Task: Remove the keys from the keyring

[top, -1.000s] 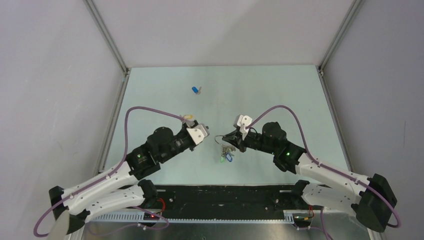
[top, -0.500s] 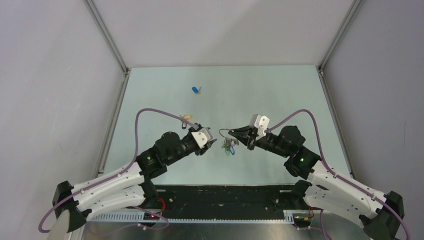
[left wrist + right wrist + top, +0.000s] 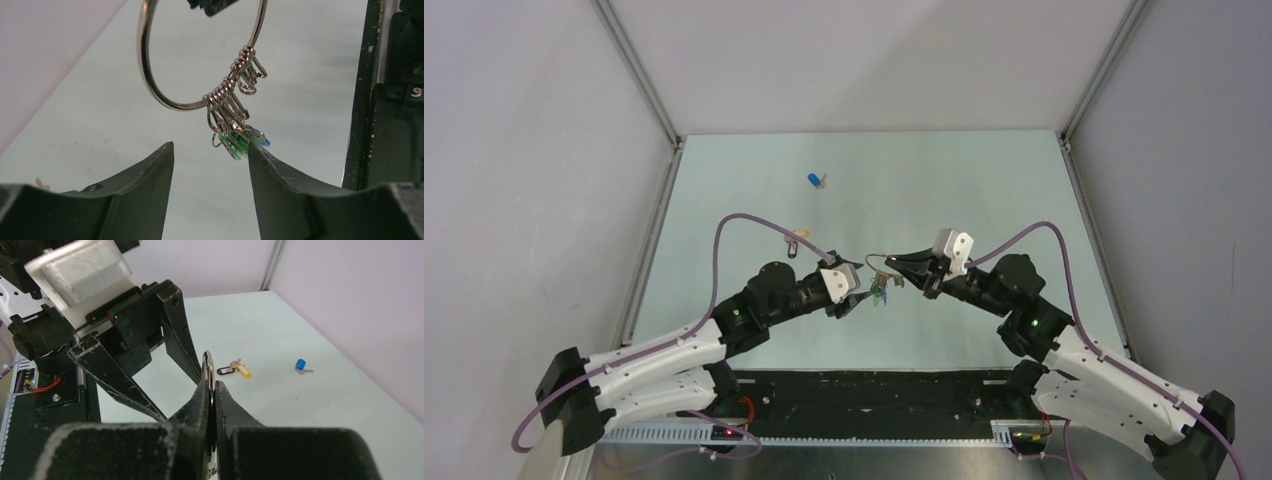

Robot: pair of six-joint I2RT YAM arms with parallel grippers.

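Keyring [image 3: 142, 60] of thin silver wire hangs above the table [image 3: 984, 180], midway between its left and right edges, pinched in my right hand [image 3: 212, 386]. Small green- and blue-headed silver keys [image 3: 240, 141] dangle beneath. My left hand [image 3: 210, 147] gapes wide just beside them.

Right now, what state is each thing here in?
keyring, held off the table.
keys, hanging on the keyring, not yet removed.
right pincer, shut on the keyring.
left pincer, open, near the keys.
blue-headed key, loose on the table.
yellow tag, lying on the table.
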